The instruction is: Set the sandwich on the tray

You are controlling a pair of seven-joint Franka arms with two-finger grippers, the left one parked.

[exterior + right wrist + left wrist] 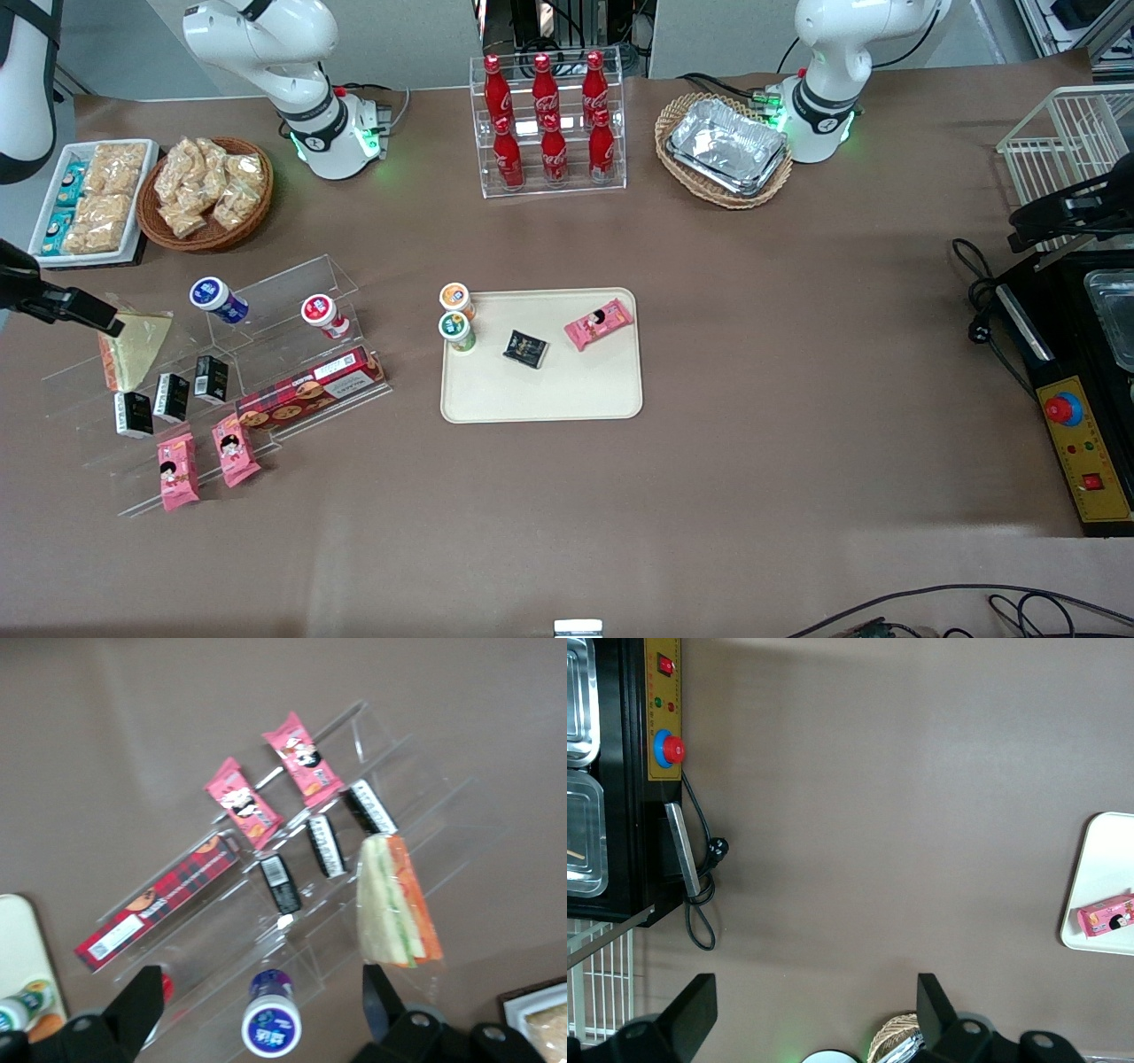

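The sandwich (133,350) is a cream triangular wedge with an orange and green edge. It lies on the clear acrylic shelf (266,292) at the working arm's end of the table, and also shows in the right wrist view (396,904). My right gripper (99,317) hovers over the sandwich's corner farthest from the front camera. In the wrist view the gripper (259,1001) is open and empty. The sandwich lies just off one finger, apart from it. The cream-beige tray (576,390) lies mid-table; its edge shows in the wrist view (18,939).
The shelf also holds a blue-capped cup (217,299), a red-capped cup (323,315), black packets (173,396), a red biscuit box (310,390) and pink packets (235,450). The tray carries two cups (456,328), a black packet (525,348) and a pink packet (599,324). A snack basket (205,190) stands farther back.
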